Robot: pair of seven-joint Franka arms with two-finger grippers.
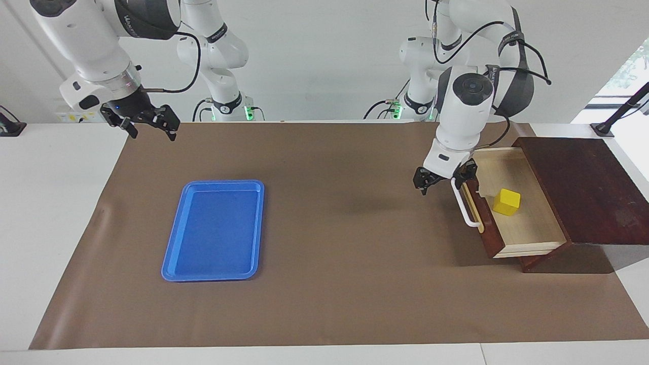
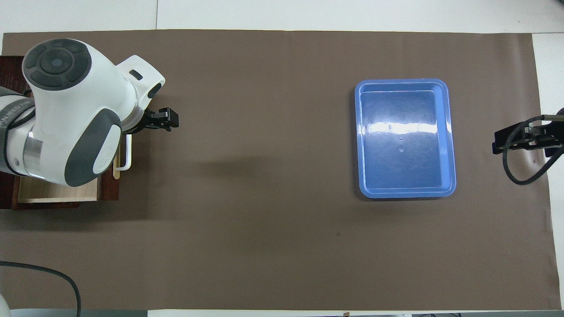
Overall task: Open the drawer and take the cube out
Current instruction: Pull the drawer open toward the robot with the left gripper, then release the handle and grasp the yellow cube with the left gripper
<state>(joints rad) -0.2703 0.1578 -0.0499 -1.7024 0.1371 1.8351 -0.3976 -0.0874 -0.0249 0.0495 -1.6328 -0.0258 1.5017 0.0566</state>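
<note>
I am lifting the left gripper (image 1: pixel 444 178), released and empty, up and away from the handle (image 1: pixel 464 207) of the pulled-out drawer (image 1: pixel 517 213). The cube (image 1: pixel 507 202) is sitting inside; next I am judging a reach over the front. The right gripper (image 1: pixel 141 120) is waiting, released.

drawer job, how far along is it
Done: the dark reddish-brown wooden drawer stands pulled open. In hand: nothing; the open left gripper is rising away from the drawer's white bar handle. Left: the small yellow cube sits inside. The open right gripper waits.
</note>
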